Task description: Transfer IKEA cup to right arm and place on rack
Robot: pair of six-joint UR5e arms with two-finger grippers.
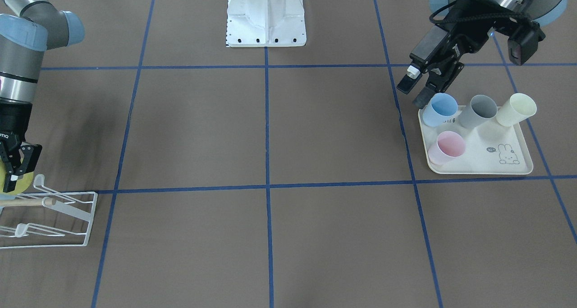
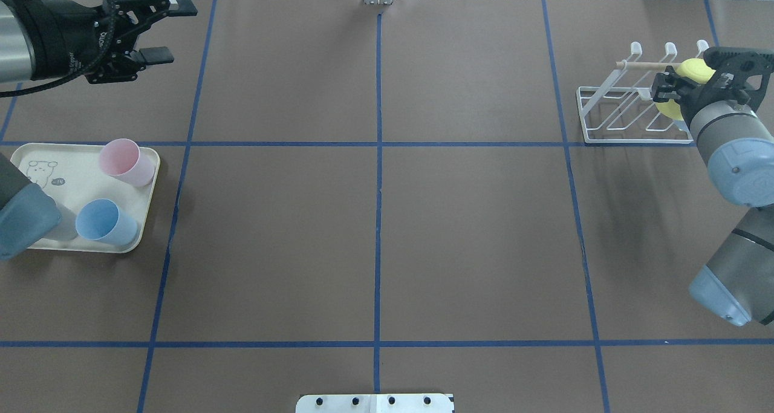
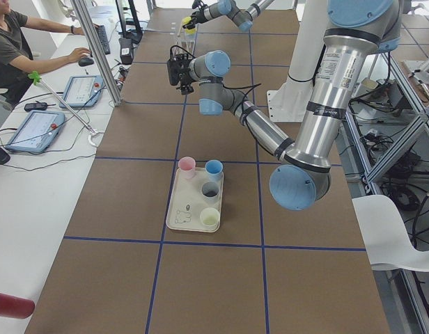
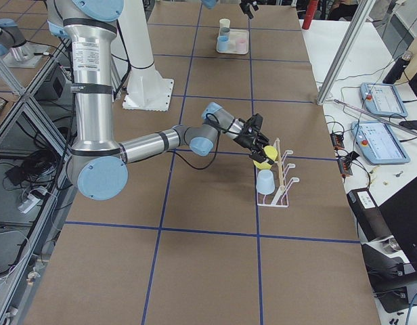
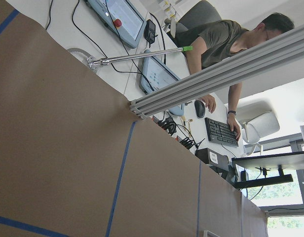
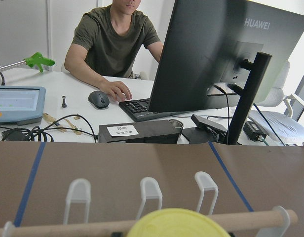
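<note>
My right gripper [image 2: 670, 94] is shut on a yellow IKEA cup [image 2: 692, 71] at the right end of the white wire rack [image 2: 629, 113], level with its wooden rod [image 6: 250, 220]. In the right wrist view the yellow cup [image 6: 174, 224] fills the bottom edge, just below the rod and the prongs. Whether the cup sits on a prong I cannot tell. From the front, the right gripper [image 1: 16, 170] hangs over the rack [image 1: 54, 213]. My left gripper [image 1: 414, 94] is open and empty, hovering just behind the tray; the left gripper [image 2: 175, 31] is high at the far left.
A cream rabbit-print tray [image 1: 480, 163] carries a blue cup [image 1: 439, 109], a grey cup [image 1: 480, 111], a cream cup [image 1: 516, 109] and a pink cup [image 1: 446, 147]. A pale blue cup [image 4: 265, 181] hangs on the rack. A person sits at the desk beyond the table's edge.
</note>
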